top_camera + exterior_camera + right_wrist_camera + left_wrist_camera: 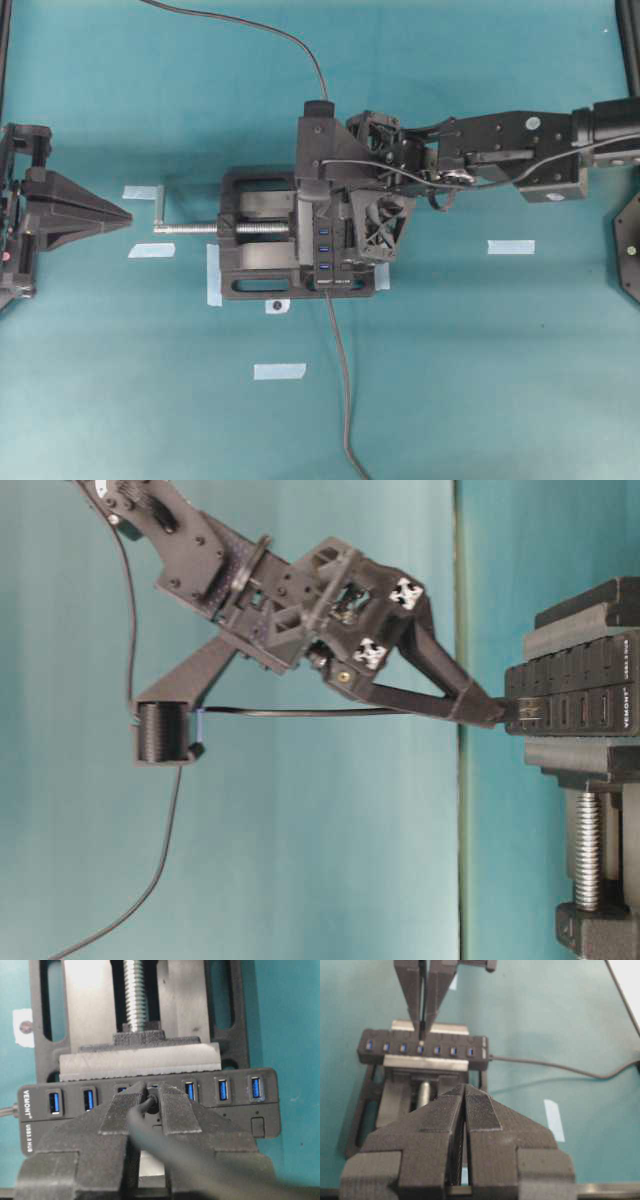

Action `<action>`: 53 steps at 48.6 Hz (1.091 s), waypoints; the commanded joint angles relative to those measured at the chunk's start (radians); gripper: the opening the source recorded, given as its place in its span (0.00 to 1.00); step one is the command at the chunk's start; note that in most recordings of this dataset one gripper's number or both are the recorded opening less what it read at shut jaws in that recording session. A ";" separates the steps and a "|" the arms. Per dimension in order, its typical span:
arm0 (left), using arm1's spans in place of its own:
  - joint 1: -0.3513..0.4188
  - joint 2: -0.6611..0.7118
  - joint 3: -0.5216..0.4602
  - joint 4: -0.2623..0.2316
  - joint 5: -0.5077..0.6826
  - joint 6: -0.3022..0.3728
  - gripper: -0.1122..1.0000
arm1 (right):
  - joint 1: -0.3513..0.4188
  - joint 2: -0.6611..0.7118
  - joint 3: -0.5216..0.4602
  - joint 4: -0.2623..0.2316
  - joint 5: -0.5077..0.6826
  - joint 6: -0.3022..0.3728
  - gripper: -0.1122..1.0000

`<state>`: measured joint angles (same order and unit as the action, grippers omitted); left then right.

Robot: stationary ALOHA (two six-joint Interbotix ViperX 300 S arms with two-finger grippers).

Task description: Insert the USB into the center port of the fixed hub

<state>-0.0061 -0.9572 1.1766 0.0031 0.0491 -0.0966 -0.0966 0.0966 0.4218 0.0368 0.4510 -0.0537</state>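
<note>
The USB (150, 1101) is pinched in the nearly closed right claw (150, 1105), its long axis aimed square at the hub (240, 1110) face and its tip at the center port (420, 1049), the fourth of seven blue slots. Whether the plug has entered cannot be told. The hub is clamped in the vise (255, 250) on the desk (480, 380). Neighbouring ports lie just beside the claw tips, so little lateral room is judged available. The left claw (465, 1110) is closed and empty, well apart on the left.
</note>
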 commanded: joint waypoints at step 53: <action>0.000 -0.015 -0.017 0.002 -0.005 -0.002 0.10 | 0.003 0.008 -0.020 -0.002 -0.025 0.011 0.19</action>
<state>-0.0061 -0.9725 1.1766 0.0031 0.0491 -0.0966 -0.0966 0.1181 0.4218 0.0353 0.4280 -0.0552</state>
